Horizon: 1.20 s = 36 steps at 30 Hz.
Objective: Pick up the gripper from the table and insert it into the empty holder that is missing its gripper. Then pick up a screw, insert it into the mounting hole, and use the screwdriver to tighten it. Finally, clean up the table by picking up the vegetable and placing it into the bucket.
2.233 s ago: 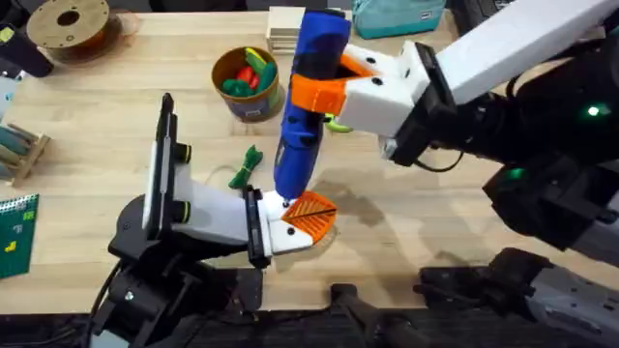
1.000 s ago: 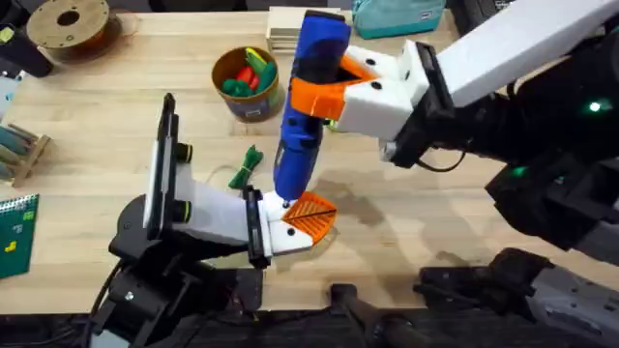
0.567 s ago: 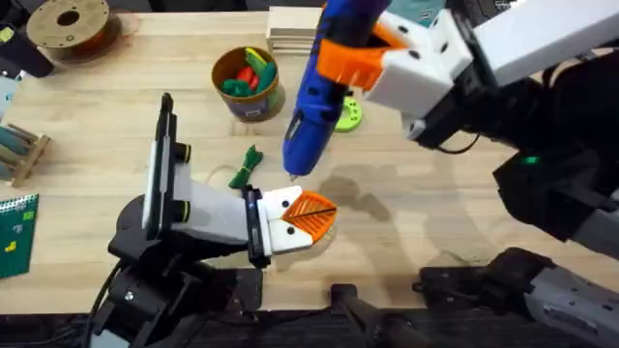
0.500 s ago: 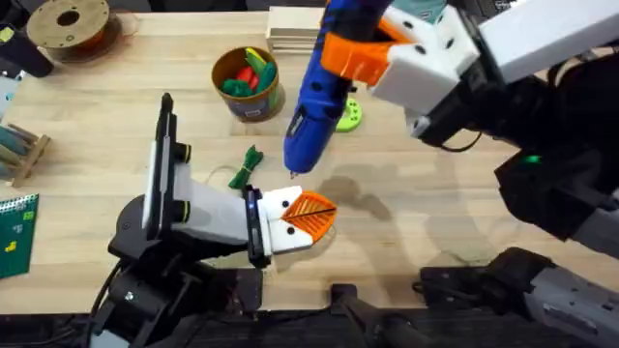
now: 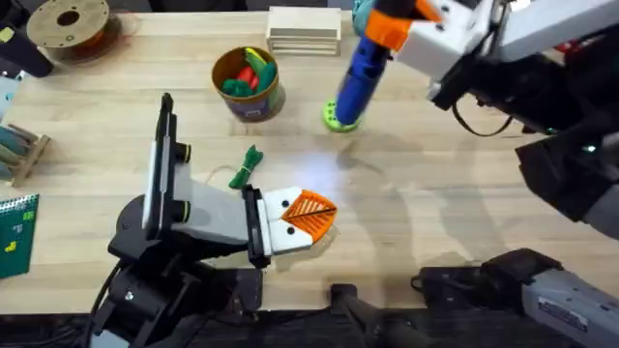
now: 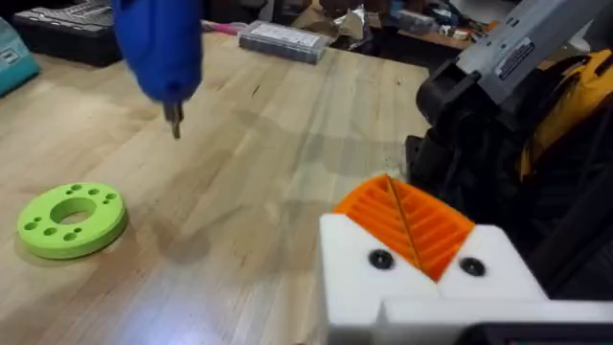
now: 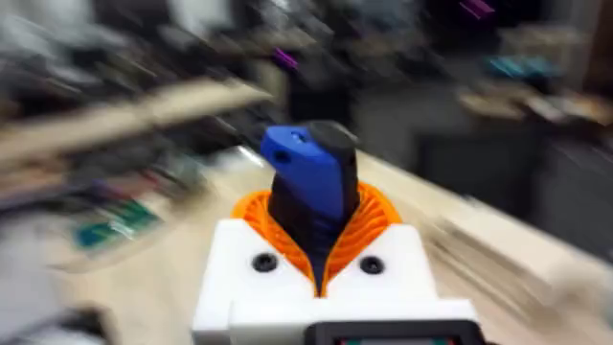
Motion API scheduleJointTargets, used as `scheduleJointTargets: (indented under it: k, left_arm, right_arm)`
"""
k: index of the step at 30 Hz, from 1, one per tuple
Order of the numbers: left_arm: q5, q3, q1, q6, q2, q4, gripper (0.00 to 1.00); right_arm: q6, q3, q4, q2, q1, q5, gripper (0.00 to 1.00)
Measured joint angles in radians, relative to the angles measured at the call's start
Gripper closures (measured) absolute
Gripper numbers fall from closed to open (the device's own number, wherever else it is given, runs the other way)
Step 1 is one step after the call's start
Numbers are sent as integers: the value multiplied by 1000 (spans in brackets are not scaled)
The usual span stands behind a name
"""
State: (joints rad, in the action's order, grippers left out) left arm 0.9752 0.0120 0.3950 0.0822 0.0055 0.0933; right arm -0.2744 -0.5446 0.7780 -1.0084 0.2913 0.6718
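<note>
My right gripper [image 5: 392, 21] [image 7: 316, 235] is shut on the blue screwdriver [image 5: 363, 77] [image 7: 308, 177]. It holds it tip-down in the air over the back of the table, above a lime-green disc [image 5: 338, 118]. My left gripper [image 5: 324, 213] [image 6: 395, 201] rests near the table's front, shut. Both its white blocks carry orange ribbed wedges pressed together, with a dark screw head [image 6: 380, 259] in each block. The screwdriver's thin tip [image 6: 174, 123] hangs well clear of it. The dark-green leafy vegetable [image 5: 245, 169] lies on the table beside my left arm. The bucket [image 5: 248, 85] stands behind it.
The bucket holds red, yellow and green toy vegetables. A brown spool [image 5: 68, 24] sits at the back left and a stack of wooden blocks [image 5: 303, 29] at the back centre. The lime disc [image 6: 72, 218] lies flat ahead of my left gripper. Bare wood stretches to the right.
My right arm has lifted the screwdriver off my left gripper's white block and carried it back and to the right, over the lime disc. My left arm has stayed still.
</note>
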Motion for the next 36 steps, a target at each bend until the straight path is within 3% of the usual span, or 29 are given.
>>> scheduleJointTargets:
  k: [5, 6, 17, 22, 27, 29, 33, 36]
  left_arm:
    - [0, 0, 0, 0, 0, 2, 988]
    - [0, 0, 0, 0, 0, 3, 988]
    - [0, 0, 0, 0, 0, 3, 988]
    - [0, 0, 0, 0, 0, 3, 988]
    - [0, 0, 0, 0, 0, 3, 988]
    - [0, 0, 0, 0, 0, 3, 988]
    - [0, 0, 0, 0, 0, 3, 988]
    - [0, 0, 0, 0, 0, 3, 988]
  right_arm:
    - [345, 0, -310, -42, -117, -123, 970]
    - [562, 0, -342, -121, -156, -194, 970]
    - [1286, -5, -411, -329, -169, -563, 970]
    - [1532, -9, -525, -402, -159, -631, 970]
    - [1622, -12, -532, -454, -137, -657, 951]
    - [1619, -14, -546, -463, -130, -659, 748]
    - [1615, -41, -575, -457, -120, -675, 175]
    - [1583, -59, -628, -450, -98, -679, 122]
